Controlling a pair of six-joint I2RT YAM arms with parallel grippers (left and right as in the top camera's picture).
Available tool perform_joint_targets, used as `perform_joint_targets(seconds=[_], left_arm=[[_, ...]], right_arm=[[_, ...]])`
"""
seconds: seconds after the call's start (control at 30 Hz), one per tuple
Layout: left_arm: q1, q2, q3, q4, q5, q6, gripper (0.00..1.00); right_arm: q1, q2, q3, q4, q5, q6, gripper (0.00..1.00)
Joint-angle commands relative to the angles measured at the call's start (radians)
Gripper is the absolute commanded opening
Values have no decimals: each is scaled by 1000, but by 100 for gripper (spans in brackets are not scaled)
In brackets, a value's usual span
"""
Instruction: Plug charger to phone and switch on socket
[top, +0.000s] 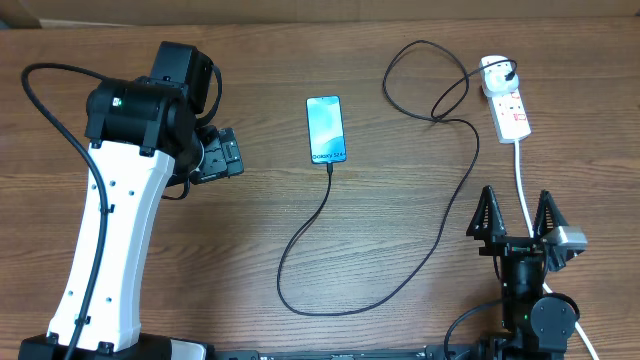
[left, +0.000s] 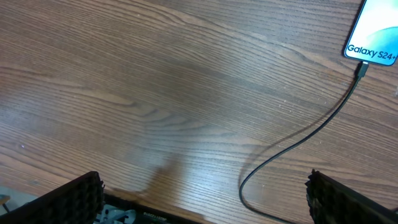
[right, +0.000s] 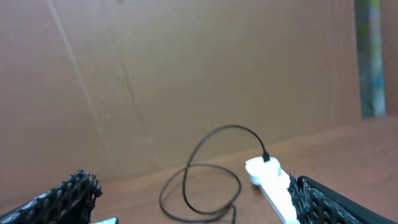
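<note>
Right gripper (top: 516, 195) stands at the near edge of the table (top: 380, 200). Its jaws are spread wide and hold nothing. Seen from above, the socket's white cord (top: 521, 170) passes between its fingers.

Left gripper (left: 204, 183) hovers further in on the left side, jaws also wide apart and empty. The phone (top: 326, 129) lies flat, screen up, off to its right and untouched.

Charger (left: 298, 134): the tip is seated in the phone's near edge. The cable drops toward the near edge, loops, swings right, climbs past the right gripper and coils once. It ends with its plug in the socket (top: 508, 105).

The socket lies far right, ahead of the right gripper and well apart from it. Switch position is unreadable.
</note>
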Motion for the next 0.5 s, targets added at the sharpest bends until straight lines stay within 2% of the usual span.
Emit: perform_joint_targets(seconds=[0.0, 0.27, 0.47], left_arm=[[2, 6, -3, 1, -10, -21, 100], [2, 6, -3, 1, -10, -21, 100], [2, 6, -3, 1, -10, -21, 100]], right_arm=[[-2, -10, -11, -29, 44, 3, 100], [-2, -10, -11, -196, 50, 3, 100], [-2, -10, -11, -198, 28, -108, 100]])
